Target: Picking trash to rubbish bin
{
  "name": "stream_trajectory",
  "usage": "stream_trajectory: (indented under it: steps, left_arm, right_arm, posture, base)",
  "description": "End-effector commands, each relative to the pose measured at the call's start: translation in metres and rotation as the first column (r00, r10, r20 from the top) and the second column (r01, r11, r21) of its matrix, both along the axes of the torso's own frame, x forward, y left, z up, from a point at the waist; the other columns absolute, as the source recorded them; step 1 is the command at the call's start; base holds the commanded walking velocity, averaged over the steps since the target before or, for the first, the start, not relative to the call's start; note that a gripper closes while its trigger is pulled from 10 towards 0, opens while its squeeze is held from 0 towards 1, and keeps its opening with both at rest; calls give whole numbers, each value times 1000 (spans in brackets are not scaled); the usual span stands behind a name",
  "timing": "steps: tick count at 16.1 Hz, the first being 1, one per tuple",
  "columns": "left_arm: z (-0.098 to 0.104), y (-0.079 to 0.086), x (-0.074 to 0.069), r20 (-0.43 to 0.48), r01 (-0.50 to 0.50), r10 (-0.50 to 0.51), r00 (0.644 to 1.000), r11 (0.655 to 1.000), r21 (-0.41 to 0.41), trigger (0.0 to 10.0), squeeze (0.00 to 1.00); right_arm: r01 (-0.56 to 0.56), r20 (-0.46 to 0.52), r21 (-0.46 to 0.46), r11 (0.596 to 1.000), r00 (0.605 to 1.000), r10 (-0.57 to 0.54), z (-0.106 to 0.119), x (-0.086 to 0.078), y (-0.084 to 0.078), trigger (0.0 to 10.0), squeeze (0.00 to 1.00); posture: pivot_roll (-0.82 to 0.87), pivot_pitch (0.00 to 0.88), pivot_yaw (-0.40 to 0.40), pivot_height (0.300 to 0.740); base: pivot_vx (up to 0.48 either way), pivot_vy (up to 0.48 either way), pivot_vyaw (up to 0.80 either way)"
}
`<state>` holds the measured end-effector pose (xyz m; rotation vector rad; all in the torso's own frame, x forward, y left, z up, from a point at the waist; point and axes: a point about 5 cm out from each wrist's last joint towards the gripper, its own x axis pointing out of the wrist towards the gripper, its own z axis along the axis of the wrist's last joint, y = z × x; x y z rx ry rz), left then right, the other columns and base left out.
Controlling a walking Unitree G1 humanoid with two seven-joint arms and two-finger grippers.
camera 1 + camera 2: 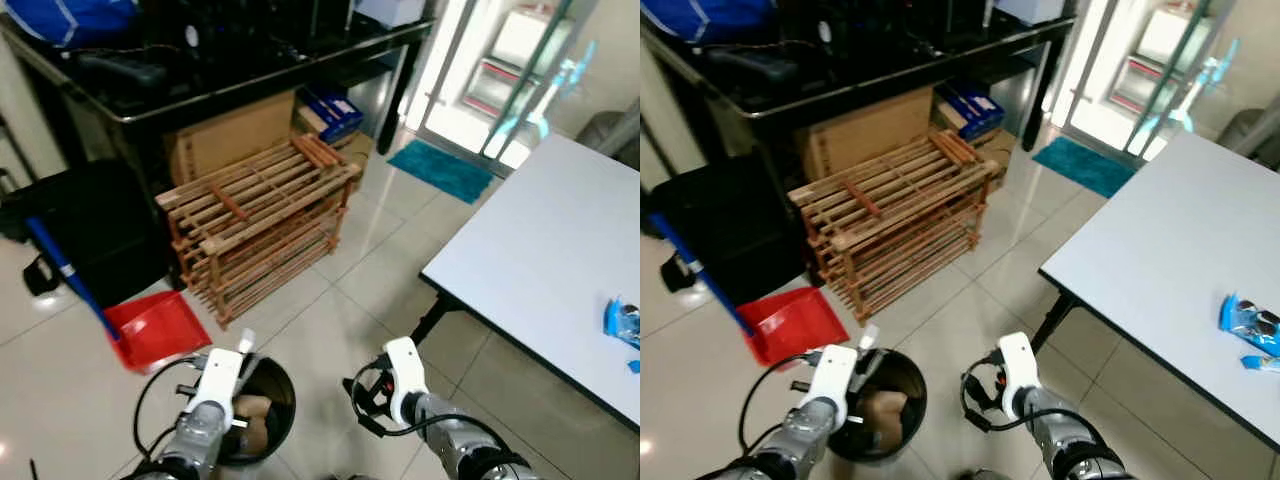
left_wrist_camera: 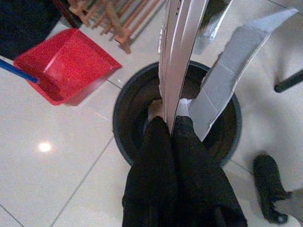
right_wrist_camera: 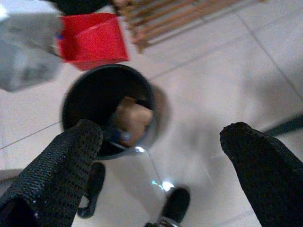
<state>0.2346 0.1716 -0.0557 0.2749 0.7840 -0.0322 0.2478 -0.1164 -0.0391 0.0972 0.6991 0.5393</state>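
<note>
A flat strip of white card [image 2: 177,52] is pinched between the closed fingers of the left claw [image 2: 171,124], directly above the mouth of the round black rubbish bin [image 2: 124,142], which stands on the tiled floor at the lower left of the head view. A greyer flap of the same card hangs above the bin beside it, and crumpled brown paper [image 3: 132,118] lies inside. Just beyond the bin, further left, is a red dustpan [image 1: 155,328] with a blue handle, and behind that a slatted wooden rack [image 1: 260,225] under a dark desk. The right claw [image 3: 161,156] hovers beside the bin, fingers spread wide and holding nothing. At the right, a white counter [image 1: 530,260] carries a blue wrapper [image 1: 622,322] near its edge, well apart from both claws.
</note>
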Motion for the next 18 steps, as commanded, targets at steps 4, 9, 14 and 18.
stream_trajectory:
  steps: [4, 9, 14, 18]
  left_arm:
    - [-1, -15, 0, -27, 70, -70, 997, 997, -23, 10000, 0]
    - [-2, -17, 0, -31, 82, -83, 996, 996, -27, 10000, 0]
    - [-6, -9, -6, -57, 104, -103, 993, 994, 13, 10000, 1000]
    - [-5, -5, -6, -59, 100, -97, 994, 994, 34, 10000, 1000]
  right_arm:
    - [-147, 27, 108, 983, 989, 145, 17, 12, 11, 10000, 0]
    - [-189, 13, 195, 963, 982, 190, 18, 8, 17, 10000, 0]
    - [-187, 17, 240, 953, 982, 189, 19, 4, 19, 10000, 0]
    - [-187, 14, 247, 951, 982, 190, 20, 3, 19, 10000, 0]
  posture:
    - [-94, 125, -142, 740]
    - [-97, 163, -152, 740]
    - [-100, 176, -141, 740]
    - [-101, 170, -139, 740]
  base:
    - [0, 0, 0]
    - [0, 0, 0]
    - [0, 0, 0]
    - [0, 0, 0]
